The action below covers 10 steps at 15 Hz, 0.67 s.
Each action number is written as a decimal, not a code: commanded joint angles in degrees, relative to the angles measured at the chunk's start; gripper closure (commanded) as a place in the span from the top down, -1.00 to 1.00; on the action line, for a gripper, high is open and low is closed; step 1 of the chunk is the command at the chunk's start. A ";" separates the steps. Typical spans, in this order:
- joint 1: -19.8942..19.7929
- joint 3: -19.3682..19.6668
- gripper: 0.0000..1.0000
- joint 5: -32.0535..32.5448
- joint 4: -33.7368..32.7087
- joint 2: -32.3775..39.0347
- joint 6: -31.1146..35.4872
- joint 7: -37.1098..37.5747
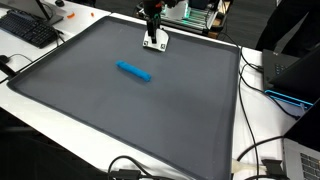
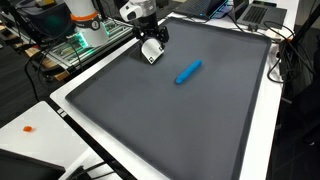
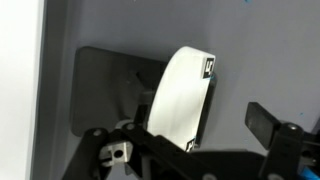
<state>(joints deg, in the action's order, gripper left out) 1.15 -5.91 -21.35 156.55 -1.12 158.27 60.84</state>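
While the jaws hang open above what may be a white roll (image 1: 155, 43), they should straddle it squarely.

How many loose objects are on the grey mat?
2. A blue stick lies near the middle of the mat; a white object sits near its edge, beneath the open gripper. None seem hidden.

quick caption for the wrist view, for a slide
Wrist view: the gripper with jaws open on either side of a white curved object.
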 commanded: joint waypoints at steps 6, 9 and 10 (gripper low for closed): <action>1.01 0.86 -0.13 0.02 -1.03 2.47 2.06 2.22; 1.06 1.03 -0.65 0.17 -1.01 2.73 2.67 2.86; 1.10 1.05 -0.81 -0.07 -1.02 2.74 2.87 2.91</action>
<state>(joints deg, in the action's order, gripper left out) 1.28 -5.63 -21.35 155.72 0.66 159.63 62.19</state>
